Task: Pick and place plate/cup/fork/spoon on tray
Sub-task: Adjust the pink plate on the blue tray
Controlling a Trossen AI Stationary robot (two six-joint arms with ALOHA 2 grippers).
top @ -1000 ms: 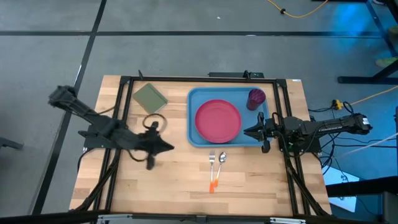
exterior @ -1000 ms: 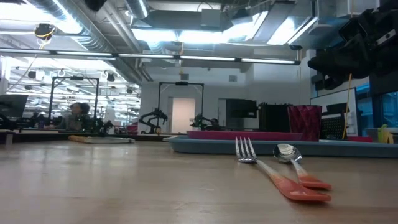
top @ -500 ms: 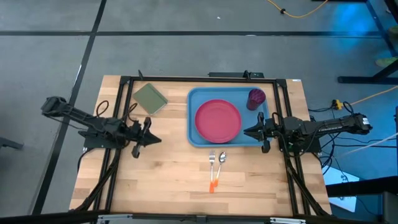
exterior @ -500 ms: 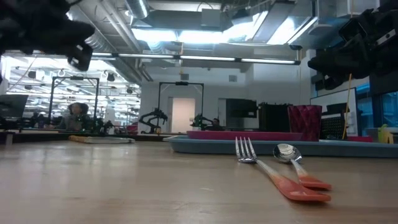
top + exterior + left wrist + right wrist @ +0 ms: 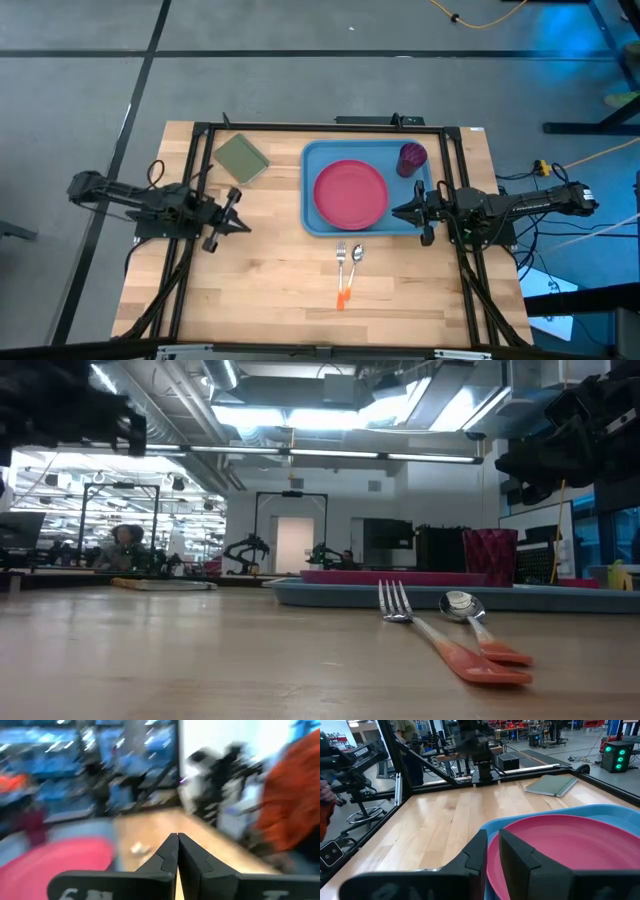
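The pink plate [image 5: 350, 192] lies on the light blue tray [image 5: 312, 160] at the table's far middle. The dark magenta cup [image 5: 412, 157] stands in the tray's far right corner. The fork [image 5: 340, 255] and the spoon [image 5: 357, 254] lie side by side on the table just near of the tray, orange handles toward the near edge. The fork [image 5: 397, 603] is left of the spoon [image 5: 460, 603]. My left gripper [image 5: 245, 224] is shut and empty above the table's left part. My right gripper [image 5: 393, 212] is slightly open and empty over the tray's right rim, pointing at the plate [image 5: 570, 845].
An olive-green square pad [image 5: 241, 158] lies at the far left of the table. A black frame [image 5: 300, 127] runs along the table's edges. Bare wood lies between my left gripper and the tray, and near of the cutlery.
My left gripper has drawn back toward the table's left edge and a little toward the far edge, its arm folding back. The right arm and the tableware have kept still.
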